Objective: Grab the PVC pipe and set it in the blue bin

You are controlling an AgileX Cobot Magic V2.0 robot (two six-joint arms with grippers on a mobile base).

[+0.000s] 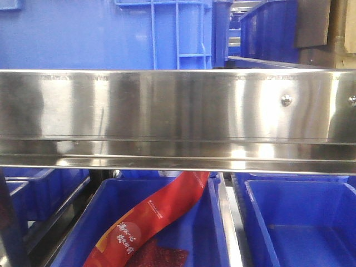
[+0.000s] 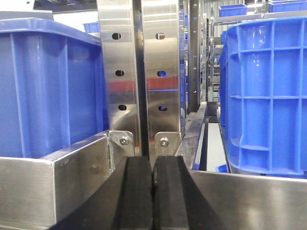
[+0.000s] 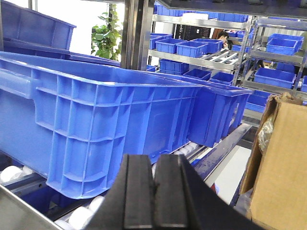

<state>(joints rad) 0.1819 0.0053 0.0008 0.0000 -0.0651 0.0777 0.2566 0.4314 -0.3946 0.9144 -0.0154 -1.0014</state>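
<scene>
PVC pipe escapes us in all three views; we find a blue bin [image 1: 167,222] under the steel shelf rail [image 1: 178,117], holding only a red printed bag [image 1: 150,222]. Our left gripper [image 2: 152,191] and right gripper [image 3: 154,196] both have pads pressed together, holding nothing.

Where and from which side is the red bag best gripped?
Probably at its middle, across the narrow width: the red bag lies as a long slanted strip. Come from the front, below the steel rail, which covers its upper end.
</scene>
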